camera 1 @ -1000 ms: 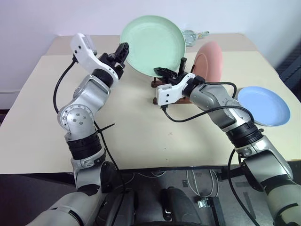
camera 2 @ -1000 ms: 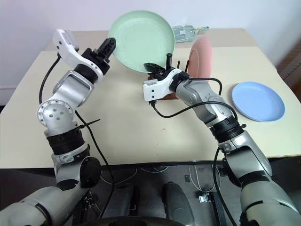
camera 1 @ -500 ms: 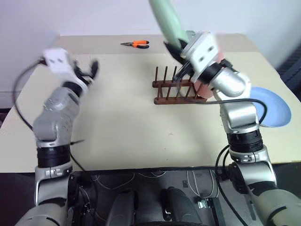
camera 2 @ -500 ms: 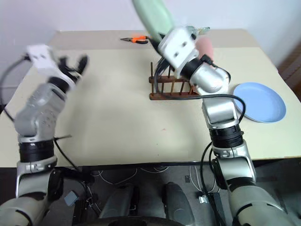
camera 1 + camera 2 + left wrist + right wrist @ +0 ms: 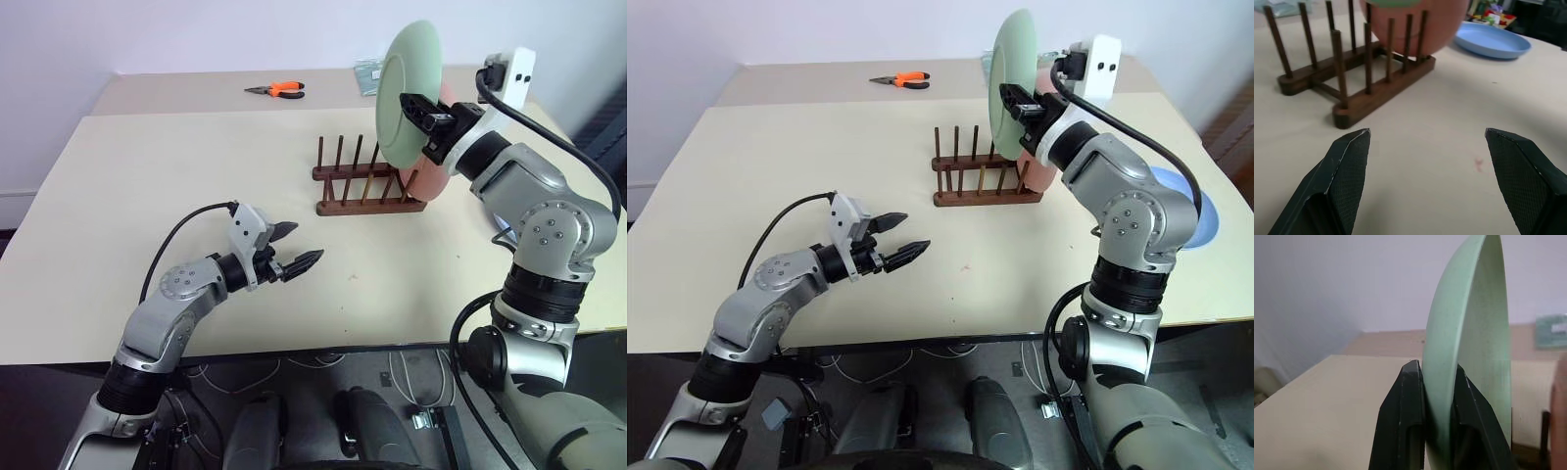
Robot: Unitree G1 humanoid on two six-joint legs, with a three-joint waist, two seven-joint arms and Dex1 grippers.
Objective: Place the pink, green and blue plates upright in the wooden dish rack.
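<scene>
Holding the green plate (image 5: 409, 93) on edge above the rack (image 5: 364, 183), the right hand (image 5: 1434, 396) stays clamped on its rim, probably so it drops between pegs beside the pink plate (image 5: 1418, 27). Left hand (image 5: 290, 249) hangs open, well short of the rack.

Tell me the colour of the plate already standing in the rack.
Pink plate, in the rack; clearest in the left wrist view.

The beige table (image 5: 147, 176) carries the wooden dish rack (image 5: 367, 191), blue plate (image 5: 1492, 40) and orange pliers (image 5: 276, 90).
</scene>
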